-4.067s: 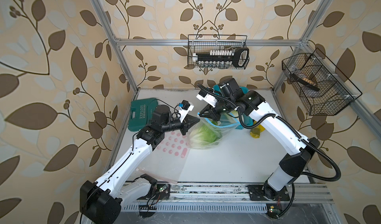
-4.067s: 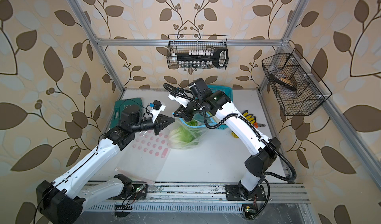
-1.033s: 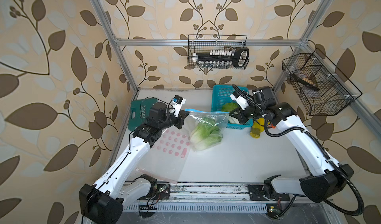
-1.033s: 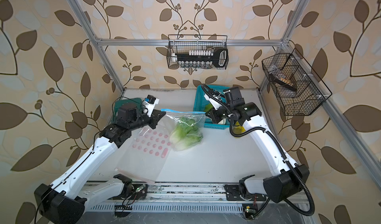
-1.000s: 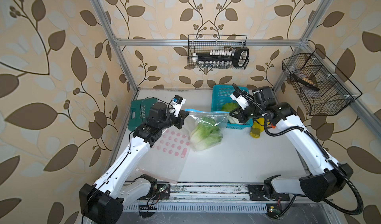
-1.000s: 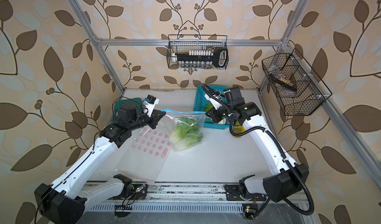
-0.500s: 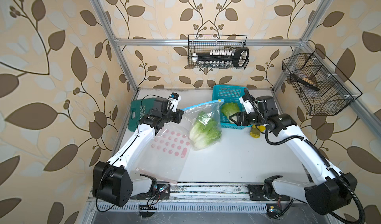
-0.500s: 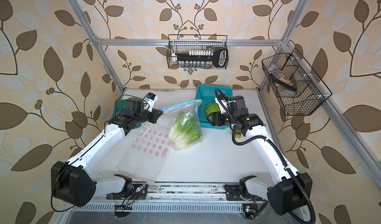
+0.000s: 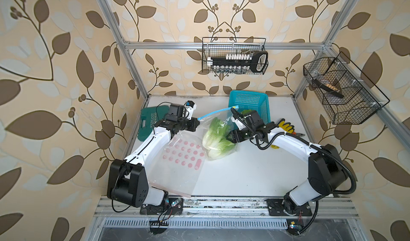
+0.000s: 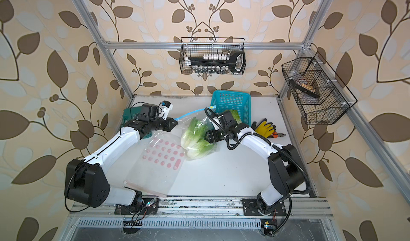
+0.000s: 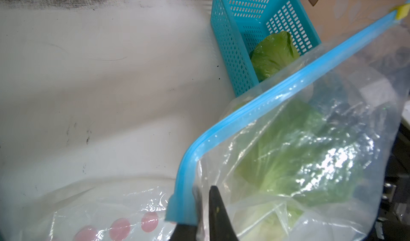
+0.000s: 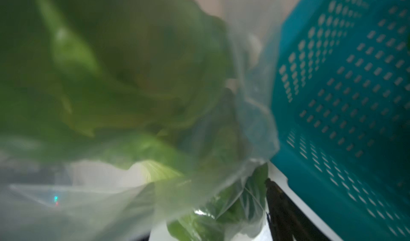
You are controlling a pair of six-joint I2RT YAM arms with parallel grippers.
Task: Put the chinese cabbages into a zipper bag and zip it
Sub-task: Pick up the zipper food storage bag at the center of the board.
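Far left: green case (image 9: 147,123) lies flat on the table (image 9: 244,173), nothing touching it. Left gripper (image 9: 196,125) is at the near corner of the zipper bag (image 11: 332,118). In the wrist view its two fingers stand slightly apart, with the end of the blue zip strip (image 9: 215,113) and some film between them. Cannot tell whether they pinch it or only bracket it. Just beside that arm, a spare bag (image 9: 177,162) with pink dots lies flat. The zipper bag leans, its strip raised toward the basket (image 9: 248,100), with the yellow slider (image 11: 402,11) at the far end. Two cabbages (image 9: 216,140) are inside, white ends toward the bag's bottom. Right gripper (image 9: 233,137) is against the bag's side by the leaves. Its wrist view is blurred, full of leaf and film with one dark finger showing, so the finger spacing is not readable. A third cabbage (image 11: 274,53) lies in the basket. Yellow gloves (image 9: 285,125) are far right. Estimate: two of three bagged. Remaining: the last head, then zipping. Unclear: whether the mouth is open along the strip, and whether the right gripper is inside or outside the film.
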